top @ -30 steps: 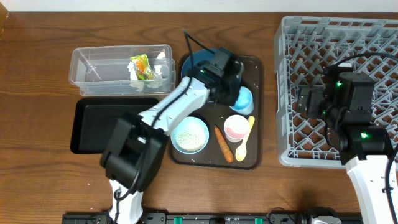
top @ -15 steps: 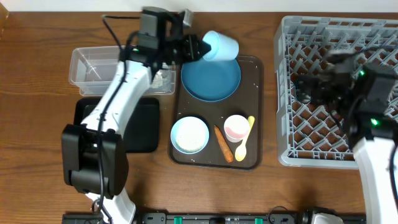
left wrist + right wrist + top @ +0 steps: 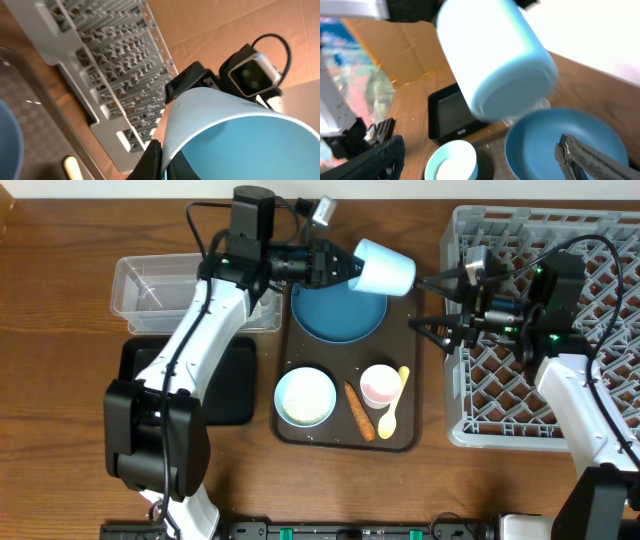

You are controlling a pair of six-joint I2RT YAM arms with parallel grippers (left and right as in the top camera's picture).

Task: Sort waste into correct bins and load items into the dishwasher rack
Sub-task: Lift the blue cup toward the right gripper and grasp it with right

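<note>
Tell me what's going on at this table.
The left end effector grips the light blue cup by its rim, holding it sideways in the air above the far end of the brown tray. The right end effector, open, reaches toward it from the dishwasher rack side without touching it. The dark blue plate, white bowl, white cup, yellow spoon and carrot piece lie on the tray.

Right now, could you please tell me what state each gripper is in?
Left gripper: closed on the light blue cup.
Right gripper: open, holding nothing.
</note>
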